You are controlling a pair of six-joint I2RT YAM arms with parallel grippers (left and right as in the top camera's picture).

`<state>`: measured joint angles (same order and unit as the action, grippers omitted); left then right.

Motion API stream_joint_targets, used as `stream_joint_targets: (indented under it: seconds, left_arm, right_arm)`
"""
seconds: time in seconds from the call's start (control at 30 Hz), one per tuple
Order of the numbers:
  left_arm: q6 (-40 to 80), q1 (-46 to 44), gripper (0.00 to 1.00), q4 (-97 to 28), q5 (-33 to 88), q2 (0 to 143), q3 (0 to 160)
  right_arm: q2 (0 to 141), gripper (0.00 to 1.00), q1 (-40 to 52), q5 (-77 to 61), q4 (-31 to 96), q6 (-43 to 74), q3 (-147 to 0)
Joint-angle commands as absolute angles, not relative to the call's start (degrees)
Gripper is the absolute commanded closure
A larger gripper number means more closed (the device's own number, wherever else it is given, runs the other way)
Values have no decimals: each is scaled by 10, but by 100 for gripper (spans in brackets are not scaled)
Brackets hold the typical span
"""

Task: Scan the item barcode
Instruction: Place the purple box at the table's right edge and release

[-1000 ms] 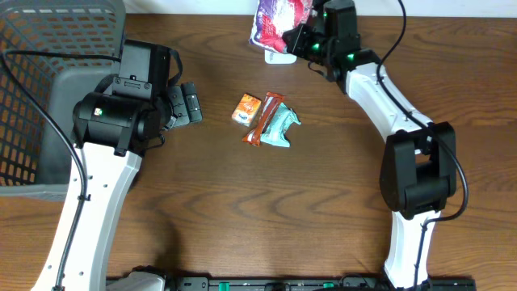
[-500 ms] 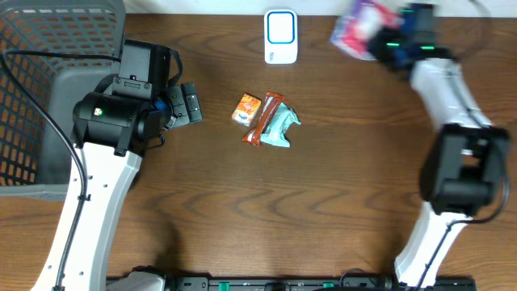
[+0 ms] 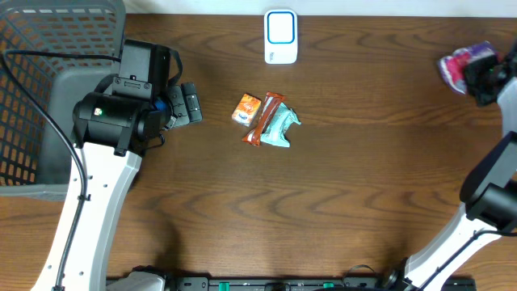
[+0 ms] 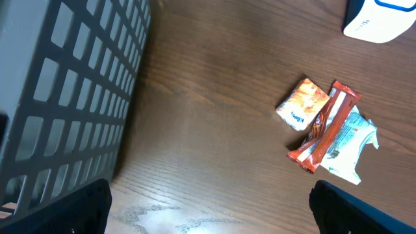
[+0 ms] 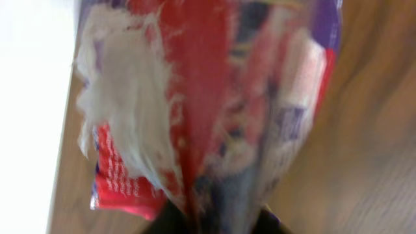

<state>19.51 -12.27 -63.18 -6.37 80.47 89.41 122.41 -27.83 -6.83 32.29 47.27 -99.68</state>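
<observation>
Nearest us, the left gripper (image 3: 187,105) hangs over the counter (image 3: 339,202) beside the mesh basket (image 3: 48,89). Its jaws are spread wide and hold nothing. In its wrist view the dark fingertips (image 4: 58,208) sit at the two bottom corners.

Mid-counter lie three small snacks in a cluster: an orange packet (image 3: 246,108), a red bar (image 3: 265,118) and a teal packet (image 3: 281,127). The bar overlaps the teal one.

Further out, at the right end, the right gripper (image 3: 487,77) has the purple-and-red bag (image 3: 462,65) at its mouth. The bag fills its wrist view in a blur. The jaws pinch it.

The white scanner (image 3: 280,36) stands at the far edge, well apart from the bag. We judge this bag is being set aside, not presented. The next move calls for leaving it down cleanly. Then we should single out one snack without dragging its neighbours and turn its barcode to the scanner.
</observation>
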Motion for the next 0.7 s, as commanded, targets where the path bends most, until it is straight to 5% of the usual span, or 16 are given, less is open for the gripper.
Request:
stream_joint_targets:
  seconds: [0.0, 0.17, 0.67]
  left_arm:
    - [198, -122, 2, -634, -69, 805, 902]
    - [198, -122, 2, -634, -69, 805, 902]
    - [198, -122, 2, -634, -69, 805, 902]
  right_arm:
    - [1214, 67, -310, -35, 322, 435, -1004]
    - [1211, 22, -332, -100, 326, 317, -1004]
    - [1154, 23, -248, -605, 366, 192, -1004]
